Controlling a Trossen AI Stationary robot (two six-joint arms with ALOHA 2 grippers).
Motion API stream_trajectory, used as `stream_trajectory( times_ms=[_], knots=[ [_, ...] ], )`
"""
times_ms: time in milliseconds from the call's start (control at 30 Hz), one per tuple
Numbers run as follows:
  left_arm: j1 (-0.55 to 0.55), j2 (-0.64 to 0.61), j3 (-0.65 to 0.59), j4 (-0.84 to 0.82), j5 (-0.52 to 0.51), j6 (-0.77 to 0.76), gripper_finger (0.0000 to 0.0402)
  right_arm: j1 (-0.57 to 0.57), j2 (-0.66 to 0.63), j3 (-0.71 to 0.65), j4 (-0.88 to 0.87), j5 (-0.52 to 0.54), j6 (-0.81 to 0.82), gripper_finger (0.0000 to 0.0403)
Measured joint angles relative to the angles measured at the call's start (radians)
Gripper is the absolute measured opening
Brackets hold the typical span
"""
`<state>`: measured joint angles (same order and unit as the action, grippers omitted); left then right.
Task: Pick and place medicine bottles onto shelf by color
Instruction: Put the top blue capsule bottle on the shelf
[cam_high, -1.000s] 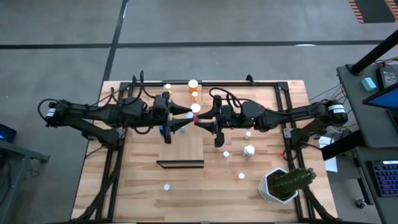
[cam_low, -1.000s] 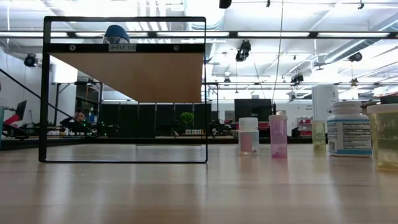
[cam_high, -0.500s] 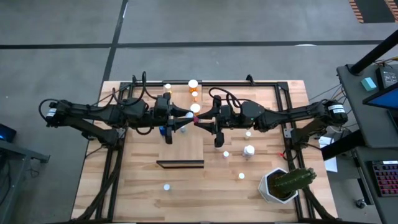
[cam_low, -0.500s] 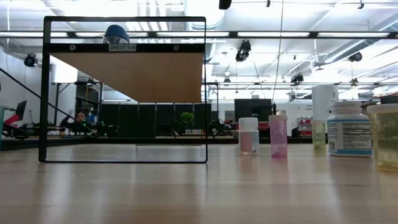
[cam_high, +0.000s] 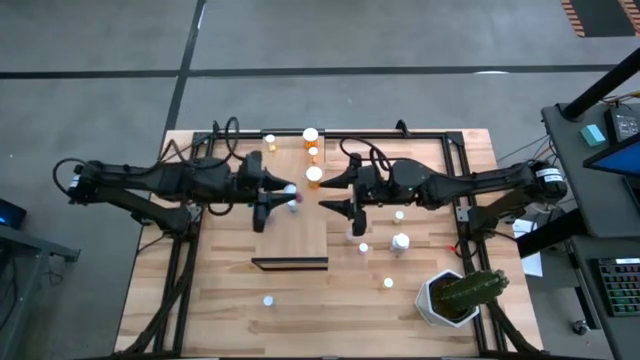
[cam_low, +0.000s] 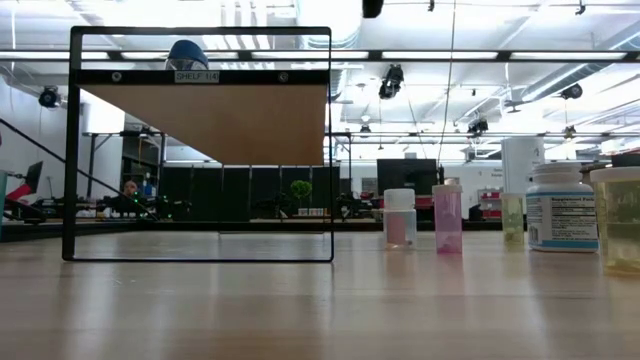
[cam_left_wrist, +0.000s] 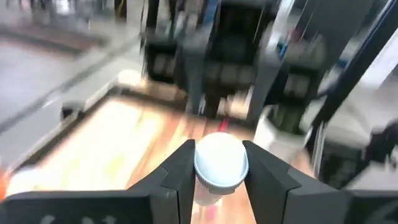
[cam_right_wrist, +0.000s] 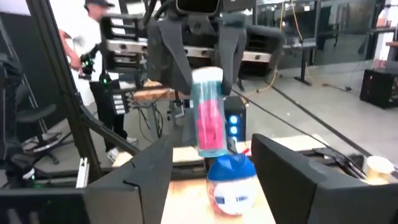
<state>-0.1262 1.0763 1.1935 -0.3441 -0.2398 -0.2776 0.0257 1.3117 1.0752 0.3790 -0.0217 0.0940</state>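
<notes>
blue-topped bottle on shelf (cam_high: 290, 238) top, bottles (cam_high: 398, 241) crowd right

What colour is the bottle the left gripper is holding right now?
Pink, with a white cap. The bottle in the left gripper shows best in the right wrist view.

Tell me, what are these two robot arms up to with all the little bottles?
They are sorting medicine bottles onto a shelf. The left arm's fingers are clamped on a pink bottle with a white cap, held up above the pale shelf board. The right gripper sits opposite it with its fingers spread and empty. A fat blue bottle stands just below the pink one. Orange bottles wait at the table's far edge, with more scattered near a potted cactus.
</notes>
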Motion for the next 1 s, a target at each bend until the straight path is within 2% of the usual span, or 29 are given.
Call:
stream_trajectory(
  times_ms=[133,233,433,600,1000],
  knots=[
    [-0.036,0.005,0.052,-0.299,0.009,-0.033,0.0095,0.0,-0.033,0.0,-0.095,0.053,-0.001,0.0215],
    [-0.082,0.044,0.074,-0.406,0.044,-0.063,0.0095,0.0,-0.042,0.0,-0.131,0.079,-0.015,0.0215],
    [-0.143,0.151,0.077,-0.403,0.038,-0.113,0.0095,0.0,-0.042,0.0,-0.146,0.081,-0.024,0.0215],
    [-0.153,0.242,0.076,-0.396,-0.032,-0.136,0.0095,0.0,-0.042,0.0,-0.157,0.077,-0.016,0.0215],
    [-0.153,0.316,0.042,-0.267,-0.131,-0.196,0.0095,0.0,-0.041,0.0,-0.167,0.075,-0.017,0.0215]
  ],
)
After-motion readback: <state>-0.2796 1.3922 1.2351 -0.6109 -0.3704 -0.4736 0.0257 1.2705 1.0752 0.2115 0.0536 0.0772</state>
